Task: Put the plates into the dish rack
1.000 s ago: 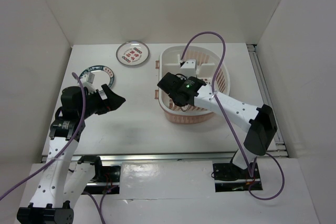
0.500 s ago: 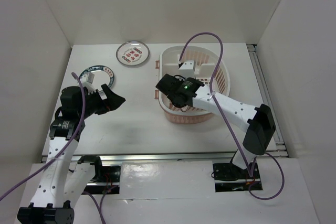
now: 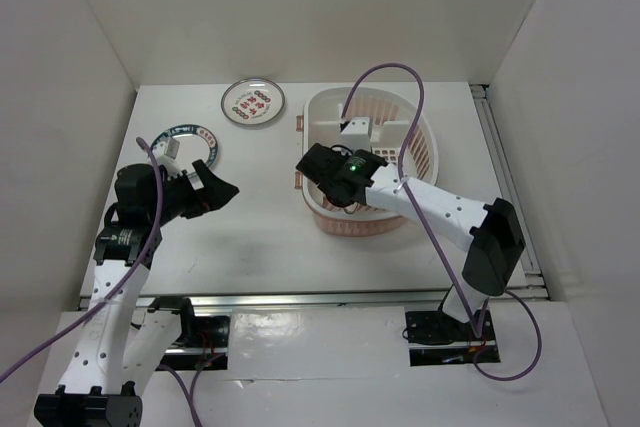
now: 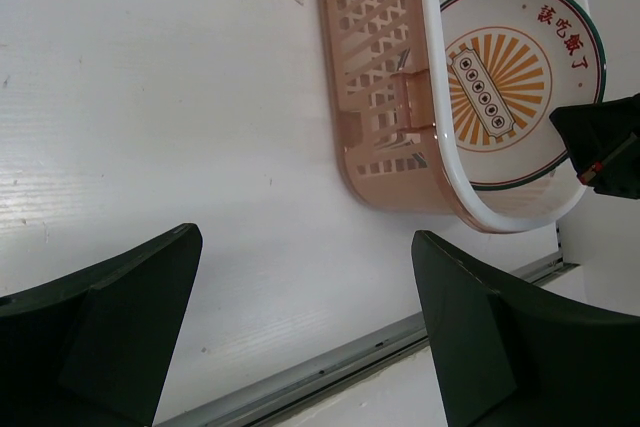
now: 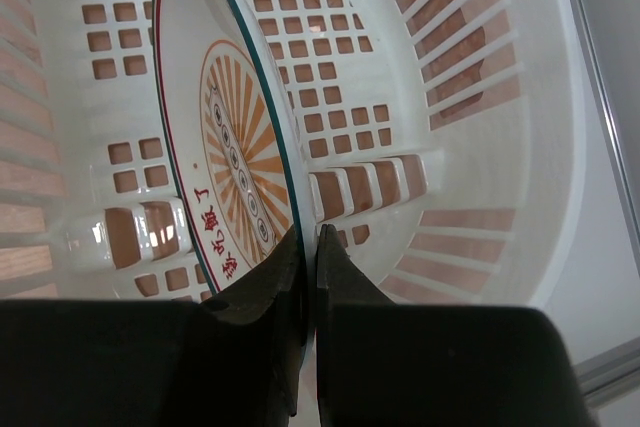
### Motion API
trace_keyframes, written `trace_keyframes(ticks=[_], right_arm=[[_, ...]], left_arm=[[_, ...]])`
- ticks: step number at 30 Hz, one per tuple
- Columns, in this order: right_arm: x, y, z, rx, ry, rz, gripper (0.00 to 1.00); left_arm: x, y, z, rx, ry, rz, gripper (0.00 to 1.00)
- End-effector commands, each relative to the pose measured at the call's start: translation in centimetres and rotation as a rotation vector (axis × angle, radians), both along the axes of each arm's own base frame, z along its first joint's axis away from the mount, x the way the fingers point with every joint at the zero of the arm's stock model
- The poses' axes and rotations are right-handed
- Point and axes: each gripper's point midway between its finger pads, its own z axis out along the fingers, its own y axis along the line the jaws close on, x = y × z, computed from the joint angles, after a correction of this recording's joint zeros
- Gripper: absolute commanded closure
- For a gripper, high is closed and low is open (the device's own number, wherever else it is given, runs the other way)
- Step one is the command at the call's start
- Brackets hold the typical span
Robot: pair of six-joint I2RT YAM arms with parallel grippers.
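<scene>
Working from my left: the left gripper point(image 3: 207, 190) hangs with its fingers spread wide and nothing between them, near the table's 9 o'clock side. It is just short of the teal-rimmed plate point(image 3: 198, 135), which lies flat at 10 o'clock. The red-character plate point(image 3: 253, 103) lies flat at 11 o'clock, apart from the dish rack point(image 3: 425, 142), which sits right of centre toward 2 o'clock. Inside the rack the right gripper point(image 5: 309, 239) is pinching the rim of the sunburst plate point(image 5: 235, 147) — 1 of 3 — at the plate's 5 o'clock edge. The plate stands on edge, tilted, over the slotted floor.

I judge the step in hand to be seating this plate. I can't tell whether its lower edge touches the floor — my own fingers hide it. I'd lower slowly until it bears, then lean it toward the wall at 9 o'clock in the wrist view so it can't drop flat. Then I'd open only a little and back out along the plate's plane, so no finger drags the rim. Glazed plate on smooth plastic may well slide.
</scene>
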Motion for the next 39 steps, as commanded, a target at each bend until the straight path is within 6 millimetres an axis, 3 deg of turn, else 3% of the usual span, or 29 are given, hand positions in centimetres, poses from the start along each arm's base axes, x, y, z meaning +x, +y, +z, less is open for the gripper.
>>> trace_keyframes(ticks=[1, 4, 20, 39], right_arm=[[-0.3, -0.3, -1.2, -0.042, 0.013, -0.017, 1.0], [-0.3, -0.3, -1.9, -0.058, 0.027, -0.022, 1.0], [-0.9, 0.8, -1.6, -0.055, 0.021, -0.009, 0.93], [-2.6, 1.3, -4.6, -0.122, 0.039, -0.093, 0.93]], left_arm=[[0.2, -0.1, 1.8, 0.015, -0.064, -0.031, 0.0], [0.3, 0.0, 2.0, 0.012, -0.073, -0.03, 0.0], [0.4, 0.0, 2.1, -0.001, -0.074, -0.039, 0.0], [0.4, 0.0, 2.1, -0.001, -0.074, -0.039, 0.0]])
